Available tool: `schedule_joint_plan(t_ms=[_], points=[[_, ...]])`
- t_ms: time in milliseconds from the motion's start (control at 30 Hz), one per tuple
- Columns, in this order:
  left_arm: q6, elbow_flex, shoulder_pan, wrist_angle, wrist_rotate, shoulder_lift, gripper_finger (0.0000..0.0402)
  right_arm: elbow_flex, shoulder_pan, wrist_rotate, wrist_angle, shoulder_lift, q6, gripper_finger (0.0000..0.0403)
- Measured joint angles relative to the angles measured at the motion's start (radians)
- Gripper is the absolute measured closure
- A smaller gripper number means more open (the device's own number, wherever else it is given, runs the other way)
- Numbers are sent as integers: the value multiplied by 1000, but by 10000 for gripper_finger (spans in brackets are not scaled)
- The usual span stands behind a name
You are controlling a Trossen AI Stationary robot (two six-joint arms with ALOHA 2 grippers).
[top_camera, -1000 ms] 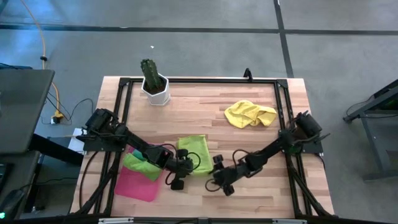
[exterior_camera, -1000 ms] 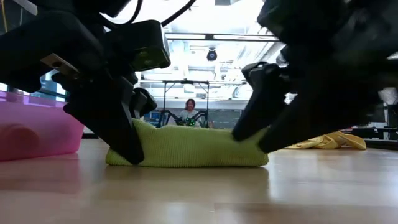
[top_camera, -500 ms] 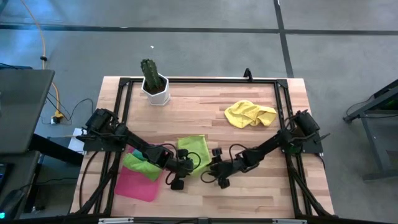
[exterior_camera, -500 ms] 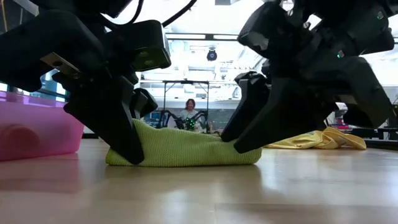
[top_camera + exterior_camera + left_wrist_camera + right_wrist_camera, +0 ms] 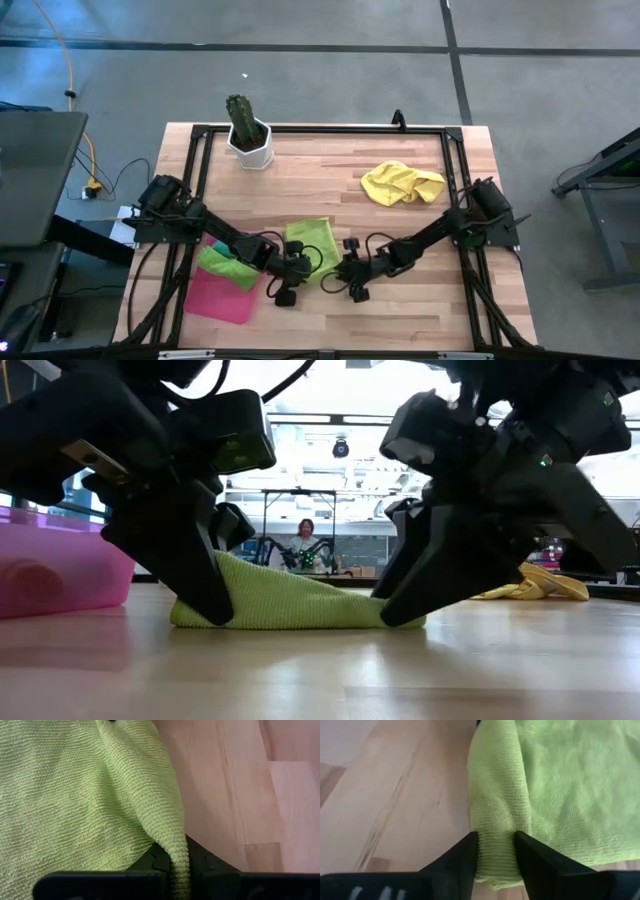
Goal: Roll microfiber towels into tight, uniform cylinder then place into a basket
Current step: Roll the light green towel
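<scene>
The lime green towel (image 5: 313, 243) lies flat on the table's near middle, with a fold raised along its near edge. My left gripper (image 5: 293, 268) is shut on the towel's near left end, and it also shows in the low view (image 5: 205, 595). My right gripper (image 5: 340, 272) is closing on the near right end, and it also shows in the low view (image 5: 400, 600). A green towel (image 5: 226, 265) lies partly in the pink basket (image 5: 218, 298) at the near left. A yellow towel (image 5: 402, 183) lies crumpled at the far right. A teal towel peeks out under the green towel in the basket. My left gripper pinches a raised fold at the towel's near left end (image 5: 178, 856) between its two fingers. The fingers slant down from the near left. The rest of the towel lies on the table. My right gripper has the doubled-over near right end (image 5: 495, 842) between its two fingers (image 5: 465, 855). The fingers slant down from the near right, and the towel's end rests on the table.
A white pot with a cactus (image 5: 248, 135) stands at the far left. The basket's wall (image 5: 60, 575) is close beside my left arm. A black frame (image 5: 455, 200) runs around the table's edge. A person sits in the room beyond the table.
My right gripper has moved toward the table's far side, onto the towel's near right end. That end now sits lower and flatter between the fingers. My left gripper has kept its hold and place.
</scene>
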Motion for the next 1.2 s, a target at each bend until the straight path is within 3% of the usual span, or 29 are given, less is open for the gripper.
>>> schedule_joint_plan(t_ms=[133,333,500,667,867,1200], points=[[-2,0,0,10,-2,1,381,5,-4,-18,8,27,50,322],[-25,0,-1,12,-25,1,330,3,-4,-39,8,35,75,393],[35,-1,-13,-16,-63,-17,282,3,-11,-126,8,36,154,392],[152,8,-42,-104,-199,-94,255,3,-36,-239,8,36,380,399],[177,35,-77,-264,-270,-164,251,-1,-73,-315,35,38,588,395],[172,39,-113,-153,-285,-95,249,-3,-116,-419,89,40,691,397]])
